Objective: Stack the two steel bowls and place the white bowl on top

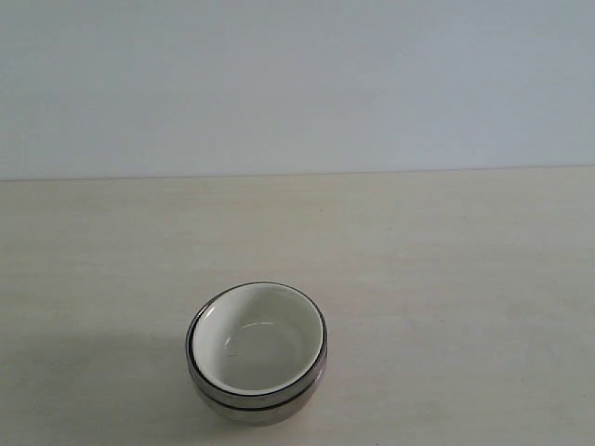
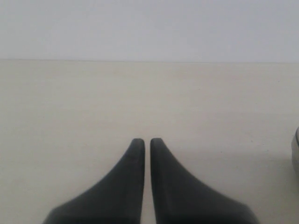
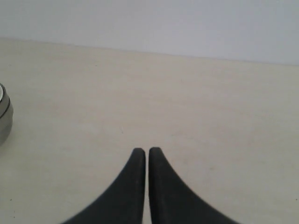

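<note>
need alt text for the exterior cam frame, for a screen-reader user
A glossy white bowl sits nested on top of stacked shiny steel bowls, near the front edge of a pale table and a little left of centre. A plain light wall fills the upper part of the picture.

We see the white bowl [image 1: 258,346] sitting upright, nested in the steel bowls [image 1: 265,410], its glossy cream-white inside open to us and its flared rim just above theirs. The steel bowls form one upright stack, showing only as a shiny metal wall below that rim, with dark rim lines one above the other. The stack stands on the pale tabletop [image 1: 446,279], near the front edge of the exterior view and somewhat left of its middle.
</note>
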You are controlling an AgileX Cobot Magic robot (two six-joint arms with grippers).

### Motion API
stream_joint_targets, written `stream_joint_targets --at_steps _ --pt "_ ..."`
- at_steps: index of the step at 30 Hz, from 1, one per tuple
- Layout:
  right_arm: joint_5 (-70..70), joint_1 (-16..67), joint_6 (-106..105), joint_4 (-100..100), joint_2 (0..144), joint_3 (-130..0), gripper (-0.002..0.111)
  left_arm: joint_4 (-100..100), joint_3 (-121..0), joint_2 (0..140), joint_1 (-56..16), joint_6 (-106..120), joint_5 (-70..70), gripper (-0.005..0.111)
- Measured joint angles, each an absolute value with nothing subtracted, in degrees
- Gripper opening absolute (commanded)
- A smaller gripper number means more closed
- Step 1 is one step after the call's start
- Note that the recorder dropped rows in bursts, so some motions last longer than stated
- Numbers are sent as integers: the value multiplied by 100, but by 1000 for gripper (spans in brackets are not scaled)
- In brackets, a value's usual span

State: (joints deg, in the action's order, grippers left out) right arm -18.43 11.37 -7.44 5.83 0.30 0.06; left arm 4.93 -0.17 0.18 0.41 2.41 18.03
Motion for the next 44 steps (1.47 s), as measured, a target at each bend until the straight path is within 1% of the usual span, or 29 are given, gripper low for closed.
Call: stream_joint_targets --at_steps 8,44 --pt "-1918 1137 -433 583 30 6 0 493 -17 18 41 241 1803 4" --pt "-1918 1137 -384 583 30 6 0 493 -17 18 41 241 1803 4"
